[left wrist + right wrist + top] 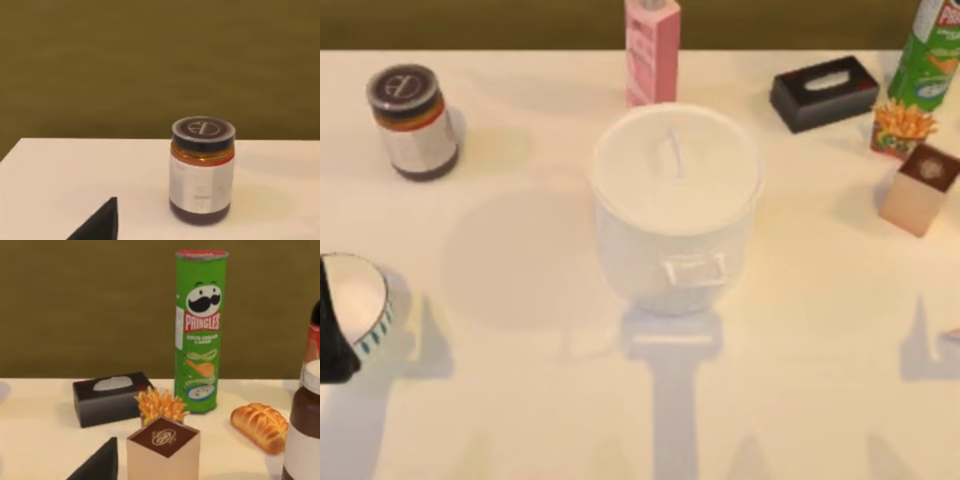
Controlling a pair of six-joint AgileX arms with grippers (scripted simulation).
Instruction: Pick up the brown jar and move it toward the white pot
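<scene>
The brown jar stands upright at the table's back left, with a dark lid and a white label under an orange-red band. In the left wrist view the brown jar is ahead of the gripper, apart from it. The white pot sits mid-table, lid on, its side handle facing the front. My left gripper is at the left edge, well in front of the jar; one dark finger shows, with nothing held. My right gripper is off the top view's right edge; one finger shows beside the tan box.
A white bowl with teal-striped rim lies partly under my left arm. Along the back stand a pink carton, black tissue box, Pringles can, fries and tan box. A bread roll lies at the right.
</scene>
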